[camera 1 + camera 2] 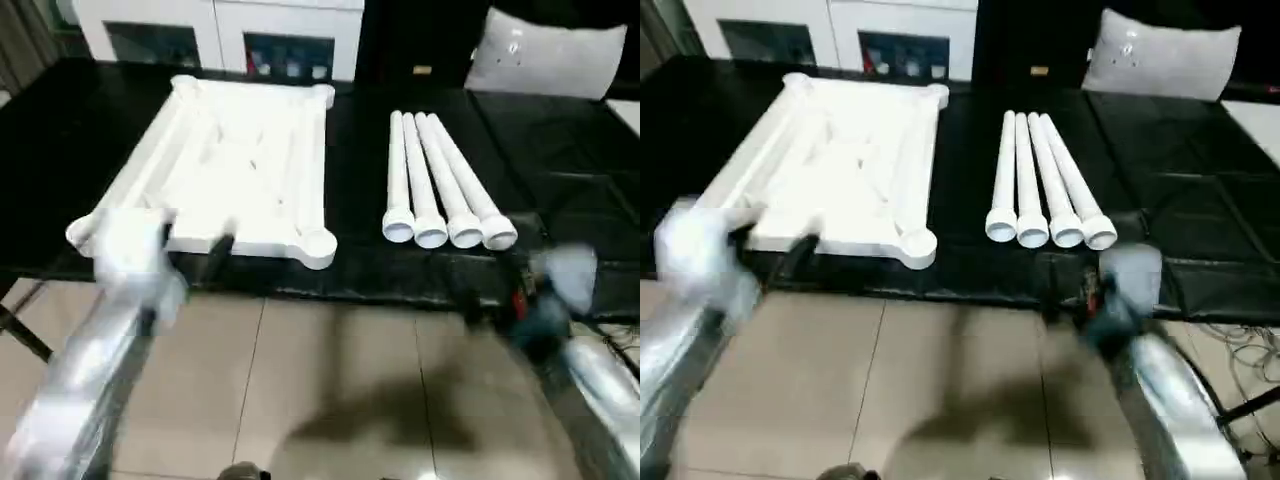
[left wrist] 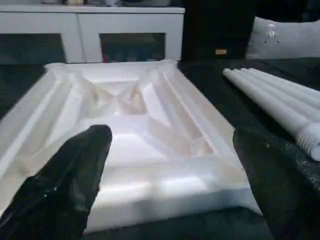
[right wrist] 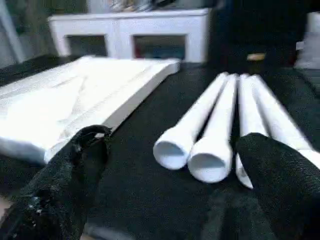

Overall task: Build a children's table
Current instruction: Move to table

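Tabletop (image 1: 240,170), white and upside down with its ribbed hollow underside facing up, lies flat on the black surface (image 1: 360,200), on the robot's left half of it, with a rounded corner socket (image 1: 318,245) at the near corner close to the surface's front edge. Four white legs (image 1: 440,180) lie to its right, well apart from it, side by side and touching one another in a tight row, their wide hollow ends (image 3: 192,152) pointing toward the robot and their thin ends pointing away. The left tool (image 2: 167,150) hovers at the near edge of the tabletop, its two black fingers (image 2: 75,170) spread wide apart with nothing between them. The right tool (image 3: 172,165) hangs in front of the near ends of the legs, just off the surface's front edge, its fingers (image 3: 280,175) likewise spread wide and empty. Both silver forearms reach in from the bottom corners of the head views over a tan tiled floor (image 1: 330,380). Behind the surface stands a white cabinet (image 1: 220,30) with glass doors, and a light grey cushion (image 1: 550,55) rests at the far right corner.
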Robot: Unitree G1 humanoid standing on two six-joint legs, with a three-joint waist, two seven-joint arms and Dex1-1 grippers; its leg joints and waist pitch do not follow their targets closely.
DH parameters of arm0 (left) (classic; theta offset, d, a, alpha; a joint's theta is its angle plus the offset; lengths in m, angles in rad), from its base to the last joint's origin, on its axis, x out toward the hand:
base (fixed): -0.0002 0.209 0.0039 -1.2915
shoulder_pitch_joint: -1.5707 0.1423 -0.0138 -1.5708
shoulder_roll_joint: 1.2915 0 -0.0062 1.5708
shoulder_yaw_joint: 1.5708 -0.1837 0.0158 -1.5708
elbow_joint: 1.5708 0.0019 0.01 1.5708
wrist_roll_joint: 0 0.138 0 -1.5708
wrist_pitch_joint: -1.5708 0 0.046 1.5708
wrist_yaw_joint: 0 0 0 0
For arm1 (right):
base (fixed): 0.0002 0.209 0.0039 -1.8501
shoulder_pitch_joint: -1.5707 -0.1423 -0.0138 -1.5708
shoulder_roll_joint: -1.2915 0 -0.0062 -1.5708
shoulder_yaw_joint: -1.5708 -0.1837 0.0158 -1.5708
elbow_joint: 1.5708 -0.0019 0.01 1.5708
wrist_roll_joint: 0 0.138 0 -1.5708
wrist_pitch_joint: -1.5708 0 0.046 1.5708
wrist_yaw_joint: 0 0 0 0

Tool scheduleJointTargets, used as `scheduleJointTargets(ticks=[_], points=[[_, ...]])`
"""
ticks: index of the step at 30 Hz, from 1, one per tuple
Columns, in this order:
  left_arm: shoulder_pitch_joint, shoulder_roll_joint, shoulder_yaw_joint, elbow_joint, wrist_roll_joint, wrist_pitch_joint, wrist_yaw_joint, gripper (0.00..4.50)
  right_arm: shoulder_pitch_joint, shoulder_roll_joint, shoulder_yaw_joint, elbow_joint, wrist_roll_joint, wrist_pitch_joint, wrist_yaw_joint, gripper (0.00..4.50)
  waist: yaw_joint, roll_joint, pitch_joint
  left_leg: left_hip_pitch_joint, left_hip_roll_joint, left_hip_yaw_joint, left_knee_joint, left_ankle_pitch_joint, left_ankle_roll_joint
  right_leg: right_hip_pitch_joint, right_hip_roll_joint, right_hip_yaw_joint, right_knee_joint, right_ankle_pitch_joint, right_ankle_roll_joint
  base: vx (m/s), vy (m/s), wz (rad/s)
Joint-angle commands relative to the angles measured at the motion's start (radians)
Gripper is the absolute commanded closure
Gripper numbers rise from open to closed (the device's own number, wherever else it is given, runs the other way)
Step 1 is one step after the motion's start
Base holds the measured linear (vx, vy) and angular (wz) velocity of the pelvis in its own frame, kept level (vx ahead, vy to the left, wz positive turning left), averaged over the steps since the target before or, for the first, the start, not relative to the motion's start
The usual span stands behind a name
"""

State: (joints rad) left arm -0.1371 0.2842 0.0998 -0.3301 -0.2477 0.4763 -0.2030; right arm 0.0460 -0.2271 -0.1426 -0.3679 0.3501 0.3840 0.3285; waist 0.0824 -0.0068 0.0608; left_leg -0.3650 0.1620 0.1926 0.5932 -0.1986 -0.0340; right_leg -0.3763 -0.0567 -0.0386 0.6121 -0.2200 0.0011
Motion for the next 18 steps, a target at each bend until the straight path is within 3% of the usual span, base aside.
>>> scheduleJointTargets(ticks=[1, 2, 3, 4, 6, 8, 9, 10, 11, 12, 13, 14, 15, 16, 17, 18], points=[[-0.029, -0.013, -0.027, 0.073, 0.017, -0.017, 0.003, 0.07, -0.011, 0.022, 0.006, 0.039, -0.024, 0.007, -0.049, 0.00, -0.006, 0.038, -0.056, 0.015, 0.064, -0.045, -0.078, -0.192, -0.047, 0.025, -0.078, 0.052, -0.069, -0.112, -0.124, 0.000, 0.000, 0.00], [-0.048, -0.013, -0.035, 0.094, 0.018, -0.018, -0.001, 0.07, -0.023, 0.030, 0.014, 0.047, -0.032, 0.006, -0.062, 0.00, -0.013, 0.027, -0.057, 0.016, 0.062, -0.040, -0.076, -0.194, -0.044, 0.022, -0.073, 0.050, -0.076, -0.097, -0.125, 0.000, 0.000, 0.00], [-0.057, -0.017, -0.046, 0.120, 0.029, -0.032, 0.001, 0.07, -0.026, 0.039, 0.027, 0.054, -0.036, 0.006, -0.067, 0.00, -0.013, 0.052, -0.065, 0.016, 0.058, -0.045, -0.071, -0.182, -0.048, 0.027, -0.075, 0.049, -0.064, -0.060, -0.140, 0.000, 0.000, 0.00], [-0.061, -0.024, -0.053, 0.135, 0.030, -0.037, -0.001, 0.07, -0.027, 0.043, 0.039, 0.050, -0.040, -0.001, -0.065, 0.00, -0.019, 0.038, -0.065, 0.013, 0.058, -0.041, -0.069, -0.173, -0.039, 0.027, -0.072, 0.049, -0.072, -0.037, -0.141, 0.000, 0.000, 0.00], [-0.064, -0.044, -0.054, 0.151, 0.032, -0.039, 0.014, 0.07, -0.030, 0.055, 0.042, 0.035, -0.028, -0.010, -0.066, 0.00, -0.029, 0.043, -0.065, 0.004, 0.057, -0.040, -0.066, -0.168, -0.014, 0.036, -0.076, 0.049, -0.069, -0.009, -0.166, 0.000, 0.000, 0.00], [-0.065, -0.055, -0.078, 0.183, 0.068, -0.059, 0.025, 0.07, -0.047, 0.064, 0.044, 0.031, -0.094, -0.047, -0.124, 0.00, -0.028, 0.029, -0.067, -0.006, 0.049, -0.031, -0.055, -0.135, 0.043, 0.044, -0.095, 0.060, -0.075, -0.033, -0.181, 0.000, 0.000, 0.00], [-0.073, -0.054, -0.086, 0.192, 0.078, -0.069, 0.022, 0.07, -0.062, 0.062, 0.043, 0.038, -0.123, -0.056, -0.147, 0.00, -0.021, 0.030, -0.069, -0.013, 0.049, -0.032, -0.046, -0.105, 0.084, 0.049, -0.118, 0.069, -0.080, -0.080, -0.189, 0.000, 0.000, 0.00], [-0.074, -0.069, -0.083, 0.195, 0.072, -0.068, 0.029, 0.07, -0.070, 0.065, 0.033, 0.031, -0.084, 0.008, -0.147, 0.00, -0.022, 0.018, -0.070, -0.016, 0.048, -0.029, -0.042, -0.097, 0.104, 0.050, -0.122, 0.072, -0.086, -0.106, -0.190, 0.000, 0.000, 0.00], [-0.070, -0.082, -0.085, 0.199, 0.072, -0.073, 0.039, 0.07, -0.074, 0.063, 0.029, 0.026, -0.046, 0.059, -0.133, 0.00, -0.015, 0.026, -0.066, -0.018, 0.051, -0.034, -0.026, -0.093, 0.139, 0.052, -0.154, 0.087, -0.103, -0.180, -0.202, 0.000, 0.000, 0.00], [-0.064, -0.087, -0.100, 0.211, 0.083, -0.088, 0.040, 0.07, -0.081, 0.058, 0.040, 0.041, -0.049, 0.078, -0.129, 0.00, -0.006, 0.026, -0.066, -0.029, 0.053, -0.044, 0.002, -0.080, 0.166, 0.062, -0.193, 0.112, -0.122, -0.245, -0.208, 0.000, 0.000, 0.00], [-0.059, -0.088, -0.116, 0.229, 0.103, -0.106, 0.048, 0.07, -0.088, 0.057, 0.050, 0.059, -0.049, 0.089, -0.123, 0.00, 0.003, 0.032, -0.067, -0.037, 0.063, -0.059, 0.018, -0.060, 0.181, 0.063, -0.214, 0.127, -0.130, -0.285, -0.215, 0.000, 0.000, 0.00], [-0.062, -0.085, -0.126, 0.246, 0.119, -0.118, 0.051, 0.07, -0.099, 0.057, 0.059, 0.076, -0.057, 0.086, -0.124, 0.00, 0.004, 0.039, -0.066, -0.040, 0.067, -0.064, 0.016, -0.055, 0.187, 0.059, -0.211, 0.124, -0.130, -0.294, -0.221, -0.017, 0.077, 0.04], [-0.049, -0.094, -0.127, 0.233, 0.117, -0.111, 0.054, 0.07, -0.106, 0.061, 0.070, 0.083, -0.075, 0.078, -0.132, 0.00, 0.001, 0.059, -0.067, -0.030, 0.070, -0.065, 0.000, -0.060, 0.198, 0.048, -0.185, 0.102, -0.122, -0.297, -0.232, -0.017, 0.106, 0.06], [-0.043, -0.099, -0.127, 0.226, 0.116, -0.107, 0.055, 0.07, -0.108, 0.063, 0.074, 0.085, -0.082, 0.075, -0.136, 0.00, -0.004, 0.056, -0.071, -0.020, 0.070, -0.055, -0.009, -0.063, 0.204, 0.042, -0.165, 0.089, -0.114, -0.272, -0.237, -0.017, 0.106, 0.06], [-0.035, -0.107, -0.122, 0.219, 0.111, -0.103, 0.057, 0.07, -0.120, 0.076, 0.074, 0.101, -0.091, 0.068, -0.149, 0.00, -0.013, 0.065, -0.075, -0.003, 0.060, -0.042, -0.025, -0.052, 0.240, 0.028, -0.128, 0.065, -0.095, -0.204, -0.239, -0.022, 0.134, 0.08], [-0.035, -0.107, -0.121, 0.220, 0.111, -0.103, 0.057, 0.07, -0.121, 0.077, 0.074, 0.103, -0.092, 0.067, -0.151, 0.00, -0.029, 0.058, -0.073, 0.003, 0.052, -0.031, -0.037, -0.051, 0.287, 0.017, -0.106, 0.047, -0.084, -0.161, -0.233, -0.024, 0.151, 0.07]])
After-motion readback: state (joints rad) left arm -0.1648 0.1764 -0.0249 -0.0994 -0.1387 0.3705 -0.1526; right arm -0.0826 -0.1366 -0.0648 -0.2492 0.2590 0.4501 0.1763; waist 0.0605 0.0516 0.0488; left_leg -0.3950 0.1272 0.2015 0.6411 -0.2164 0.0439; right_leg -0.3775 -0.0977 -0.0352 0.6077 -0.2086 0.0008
